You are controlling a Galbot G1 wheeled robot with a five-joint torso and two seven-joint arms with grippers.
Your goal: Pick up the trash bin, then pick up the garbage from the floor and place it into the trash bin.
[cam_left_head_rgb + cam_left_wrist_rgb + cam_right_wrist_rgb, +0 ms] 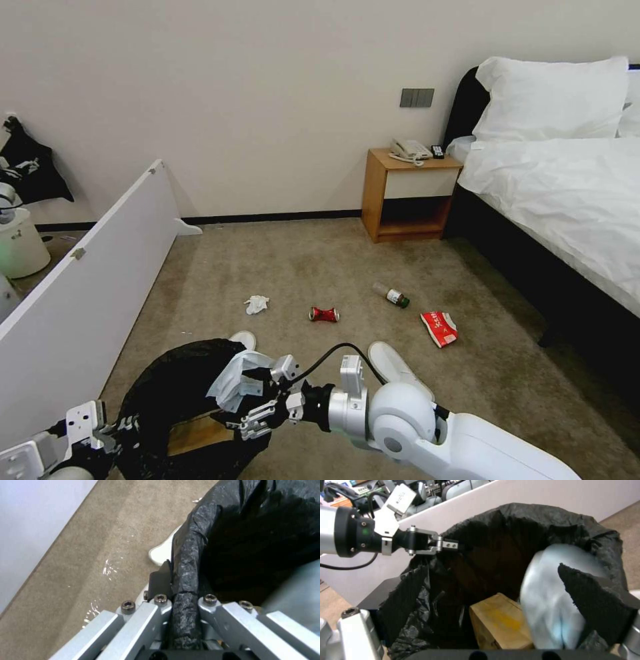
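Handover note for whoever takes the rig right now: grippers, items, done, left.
Left gripper: shut on the trash bin rim, holding it up.
Right gripper: over the bin mouth, jaws apart, white tissue blurred between them.
Done: bin picked up; brown cardboard lies inside.
Left on the carpet: crumpled tissue, red can, bottle, red packet, two white slippers.

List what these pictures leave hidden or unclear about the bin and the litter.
- Trash bin: its white body, hidden by the black bag in the head view.
- Bin floor: dark in the right wrist view below the cardboard.
- White slipper: blurred, so its exact shape is unclear.
- Left gripper: cut by the frame, clamped on the rim.
- Can label: too small.
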